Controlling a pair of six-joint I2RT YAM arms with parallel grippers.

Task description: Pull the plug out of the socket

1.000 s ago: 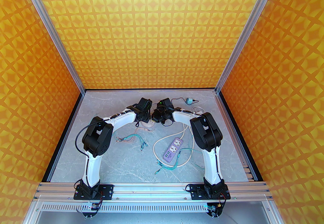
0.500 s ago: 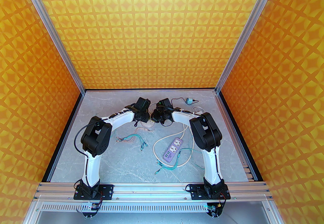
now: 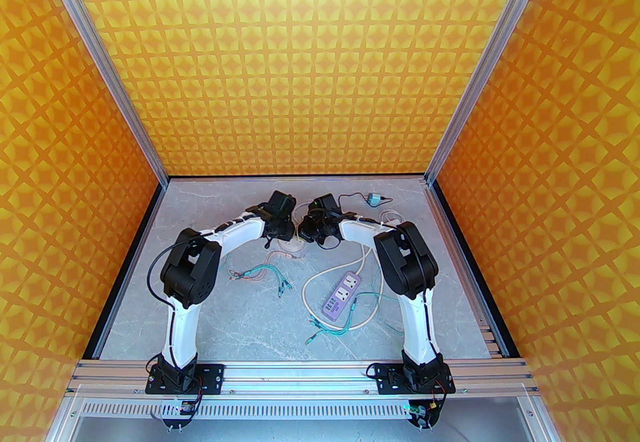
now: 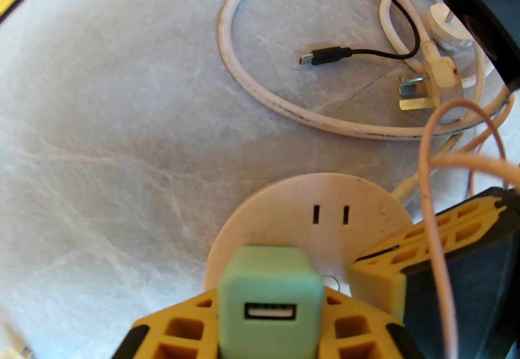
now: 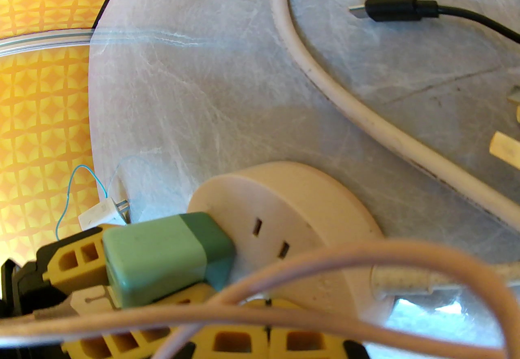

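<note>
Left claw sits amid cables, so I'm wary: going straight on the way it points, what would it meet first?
Probably the round socket: the left claw grips the green plug, set against its face. Depth is unclear.

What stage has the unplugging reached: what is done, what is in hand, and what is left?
Done: the left hand grips the green plug, and the shut right hand sits at the rim of the round socket. In hand: that grip. Left: the pull itself, since the plug looks seated in the socket.

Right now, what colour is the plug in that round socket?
Pale green plug, darker near the socket; clearest in right wrist view.
</note>
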